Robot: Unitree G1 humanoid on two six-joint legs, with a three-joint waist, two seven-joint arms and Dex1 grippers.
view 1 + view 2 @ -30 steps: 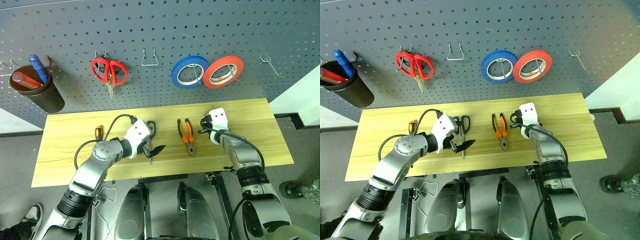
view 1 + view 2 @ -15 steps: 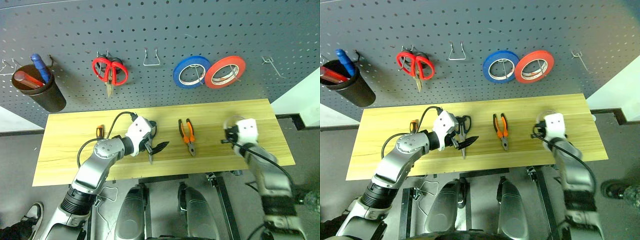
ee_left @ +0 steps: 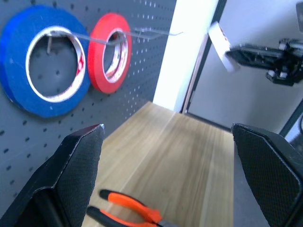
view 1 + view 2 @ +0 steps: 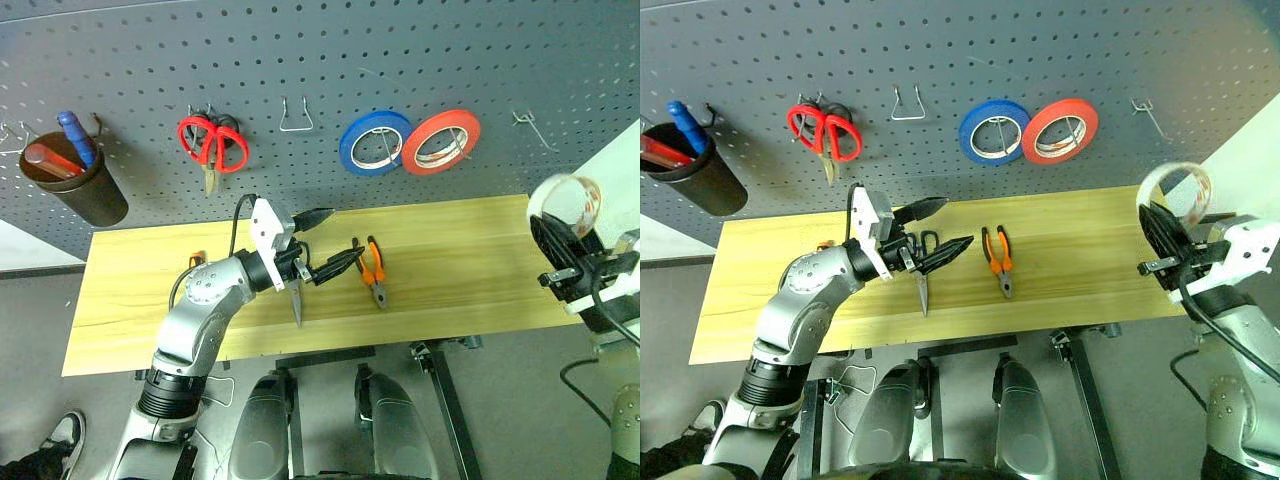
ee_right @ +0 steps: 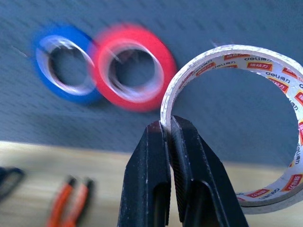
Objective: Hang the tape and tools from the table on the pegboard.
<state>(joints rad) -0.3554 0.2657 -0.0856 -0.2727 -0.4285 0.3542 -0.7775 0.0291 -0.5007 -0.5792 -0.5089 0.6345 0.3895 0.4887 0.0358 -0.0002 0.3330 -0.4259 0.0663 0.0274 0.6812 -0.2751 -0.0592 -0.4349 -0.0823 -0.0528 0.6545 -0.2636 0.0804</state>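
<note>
Lifting the tape (image 5: 236, 123) off the tabletop (image 4: 450, 270): right gripper (image 5: 165, 137) fingers now pinch its wall, held up right of the pegboard (image 4: 400, 50). Left gripper (image 4: 322, 243) has also risen, fingers open and empty. Scissors (image 4: 923, 270) and pliers (image 4: 372, 270) still lie unhung.

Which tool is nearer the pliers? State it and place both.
Left. The left tool, jaws open, hovers just beside the pliers over the table; the right tool holds the tape off the table's far end.
</note>
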